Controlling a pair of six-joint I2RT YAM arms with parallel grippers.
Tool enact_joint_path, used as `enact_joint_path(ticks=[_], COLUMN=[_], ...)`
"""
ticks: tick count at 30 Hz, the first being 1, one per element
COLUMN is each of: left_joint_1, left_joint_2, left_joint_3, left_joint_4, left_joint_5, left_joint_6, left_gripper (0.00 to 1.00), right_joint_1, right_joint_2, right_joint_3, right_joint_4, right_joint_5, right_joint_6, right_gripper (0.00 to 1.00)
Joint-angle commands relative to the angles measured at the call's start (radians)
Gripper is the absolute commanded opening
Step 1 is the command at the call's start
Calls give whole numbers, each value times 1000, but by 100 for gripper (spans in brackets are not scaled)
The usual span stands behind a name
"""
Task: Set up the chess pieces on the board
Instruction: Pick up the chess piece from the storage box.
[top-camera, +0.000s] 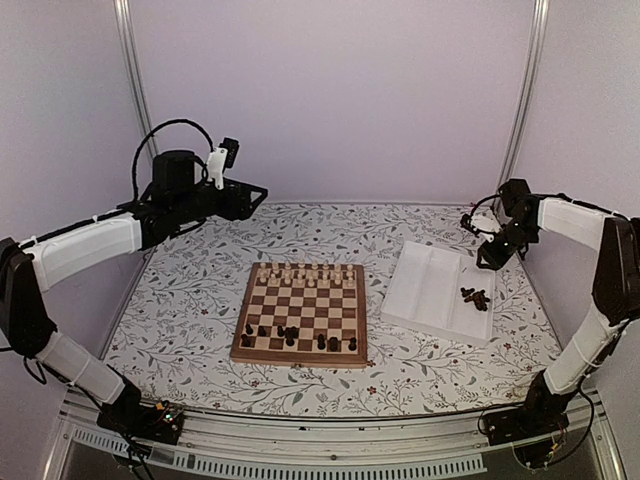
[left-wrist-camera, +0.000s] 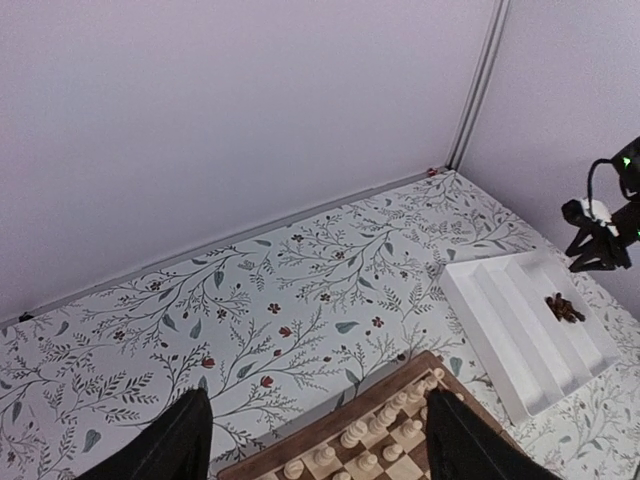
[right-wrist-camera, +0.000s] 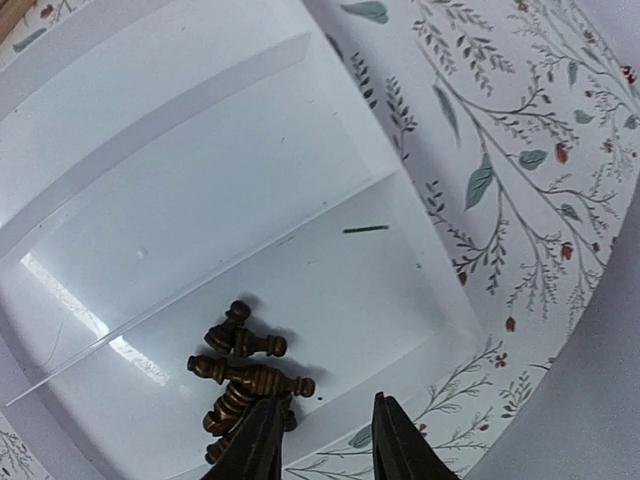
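Dark turned-wood chess pieces (right-wrist-camera: 250, 375) are piled in a ridged white tray (right-wrist-camera: 200, 200) (glossy plastic, looks like). The right gripper (right-wrist-camera: 328, 405) is parted slightly, nothing pinched; the left gripper (left-wrist-camera: 315, 400) is spread wide.

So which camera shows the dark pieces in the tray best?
Right wrist: the dark pieces lie close up in the tray, shapes distinct. The top view shows a small dark clump; the left wrist, a distant speck.

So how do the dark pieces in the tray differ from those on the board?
The dark pieces in the tray lie on their sides in one heap; the dark pieces on the board are spread along its near rows, seemingly upright. The right gripper hangs over the tray ones; none is near the board ones. Same dark wood.
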Motion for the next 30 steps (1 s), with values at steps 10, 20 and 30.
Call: enact_joint_path(ticks=[10, 20, 30], left_joint_1=[-80, -92, -111], left_joint_2=[-5, 5, 18], left_joint_3=[35, 38, 46], left_joint_4=[-40, -48, -57], left_joint_5=[-55, -63, -72], left_joint_6=[67, 69, 82], left_gripper=[75, 75, 75], right_joint_1=[63, 65, 65], right_joint_2=[166, 234, 258], right_joint_3=[-44, -73, -42], right_joint_4=[-54, 23, 48], right_joint_5=[-84, -27, -68], right_joint_6=[83, 137, 179], right_gripper=[34, 31, 28])
